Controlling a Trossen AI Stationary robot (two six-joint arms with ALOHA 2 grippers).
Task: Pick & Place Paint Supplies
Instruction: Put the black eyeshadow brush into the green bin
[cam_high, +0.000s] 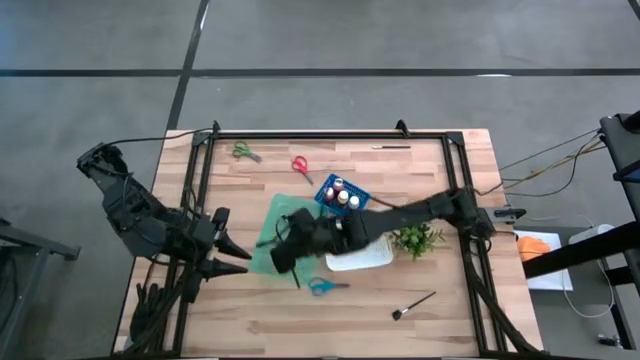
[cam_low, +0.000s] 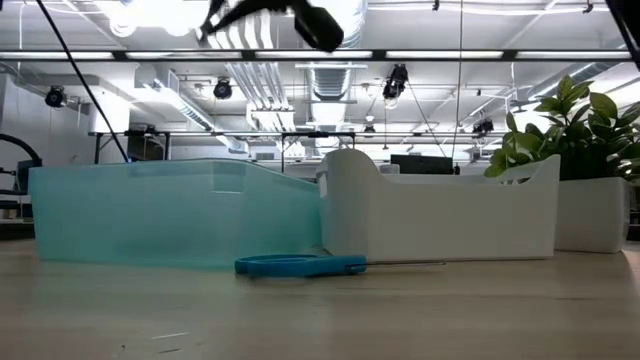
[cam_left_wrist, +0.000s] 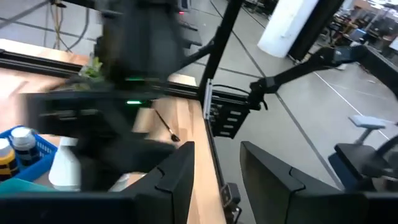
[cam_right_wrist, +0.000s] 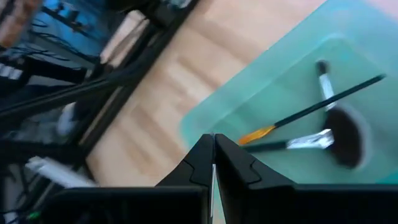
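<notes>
Parked at the left edge of the wooden table (cam_high: 300, 320): left end effector (cam_high: 236, 256), fingers spread a little, pinching nothing.

Near the far rail: green scissors (cam_high: 243, 152), then red scissors (cam_high: 301, 166), then a slim brush (cam_high: 392, 147) lying flat.

In the middle: teal tray (cam_high: 268, 225) with three dark-handled brushes (cam_right_wrist: 317, 118) lying crossed inside. Right above that tray: right end effector (cam_right_wrist: 214, 152), fingers pressed together, pinching nothing, brushes below and apart from its tips.

Just behind: blue basket (cam_high: 328, 188) holding small paint bottles (cam_high: 342, 194). Beside the teal tray: white tray (cam_high: 372, 262), partly hidden under the right arm.

In front of both trays: blue scissors (cam_low: 300, 264) flat on the table.

Farther right: leafy green plant (cam_high: 417, 239), then one more brush (cam_high: 413, 306) near the front edge.
</notes>
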